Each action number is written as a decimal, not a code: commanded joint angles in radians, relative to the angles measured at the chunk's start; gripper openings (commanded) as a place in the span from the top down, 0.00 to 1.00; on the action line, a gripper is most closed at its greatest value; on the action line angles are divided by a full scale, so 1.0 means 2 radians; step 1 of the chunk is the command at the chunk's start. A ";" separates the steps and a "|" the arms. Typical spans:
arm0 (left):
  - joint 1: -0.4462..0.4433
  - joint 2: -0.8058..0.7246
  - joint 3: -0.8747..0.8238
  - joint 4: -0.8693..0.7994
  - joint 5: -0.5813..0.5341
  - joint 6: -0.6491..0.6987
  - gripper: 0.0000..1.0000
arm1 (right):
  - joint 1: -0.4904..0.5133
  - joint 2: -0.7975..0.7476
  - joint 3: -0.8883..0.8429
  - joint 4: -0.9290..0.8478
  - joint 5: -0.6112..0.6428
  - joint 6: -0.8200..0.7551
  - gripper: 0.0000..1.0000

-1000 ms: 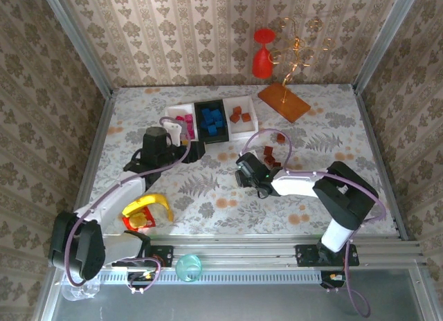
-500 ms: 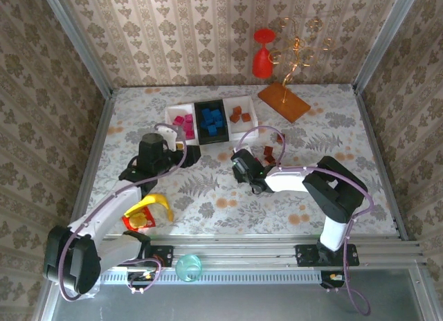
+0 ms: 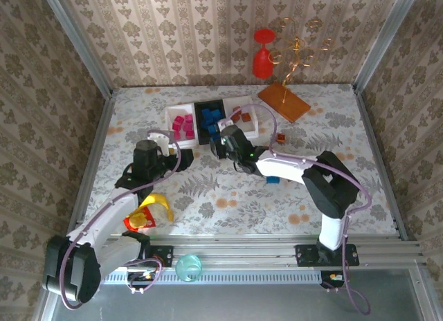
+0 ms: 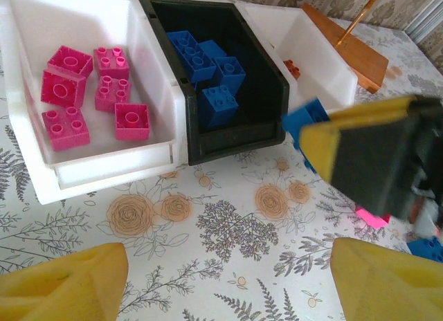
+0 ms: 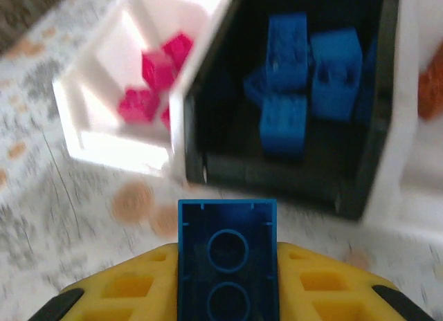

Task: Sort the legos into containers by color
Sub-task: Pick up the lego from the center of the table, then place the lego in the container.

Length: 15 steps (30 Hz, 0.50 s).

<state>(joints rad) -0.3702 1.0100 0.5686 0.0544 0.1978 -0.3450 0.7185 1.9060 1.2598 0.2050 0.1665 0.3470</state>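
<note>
Legos (image 3: 211, 120) are mostly sorted in three trays set side by side at the far middle of a flower-patterned table (image 3: 208, 196). Six pink bricks (image 4: 83, 93) lie in the left white tray (image 4: 104, 170). A heap of blue bricks (image 4: 214, 75) fills the black tray (image 4: 235, 138), and a few brown bricks (image 3: 241, 115) sit in the right white tray (image 4: 311, 54).

Behind the trays stand an orange-brown board (image 3: 284, 101), a red goblet (image 3: 261, 54) and a gold wire stand (image 3: 297, 48). A yellow-and-red toy (image 3: 147, 212) lies near the left arm.

Loose pieces remain on the table: a blue one (image 3: 273, 179) just beside the right arm, a brown one (image 3: 282, 137) beyond it, and a pink one (image 4: 374, 217) seen past the right gripper (image 3: 225, 138). From the left wrist, that gripper blocks the near corner of the right white tray.

The right gripper is clamped on a blue brick (image 5: 228, 255) — glossy, seen from its underside with two round hollows — between yellow pads (image 5: 124, 293), just short of the black tray's near wall.

The left gripper (image 4: 228, 255) hangs above the table in front of the trays, fingers (image 4: 62, 283) wide apart with nothing between them.

A second ago the right gripper was lower on the table, by loose brown bricks — it has since travelled up to the black tray. The left gripper has drawn back from the trays.
</note>
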 commanded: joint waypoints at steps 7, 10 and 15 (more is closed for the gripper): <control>0.004 -0.019 -0.010 0.017 0.006 -0.013 0.22 | -0.042 0.142 0.186 -0.043 -0.038 0.022 0.67; 0.004 -0.018 -0.010 0.018 0.009 -0.015 0.22 | -0.053 0.168 0.228 -0.059 -0.053 0.038 0.62; 0.005 -0.016 -0.010 0.021 0.014 -0.016 0.22 | -0.071 0.164 0.242 -0.048 -0.137 0.055 0.55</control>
<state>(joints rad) -0.3702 0.9871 0.5564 0.0620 0.2058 -0.3592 0.5903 2.2475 1.7061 0.1215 0.0154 0.4183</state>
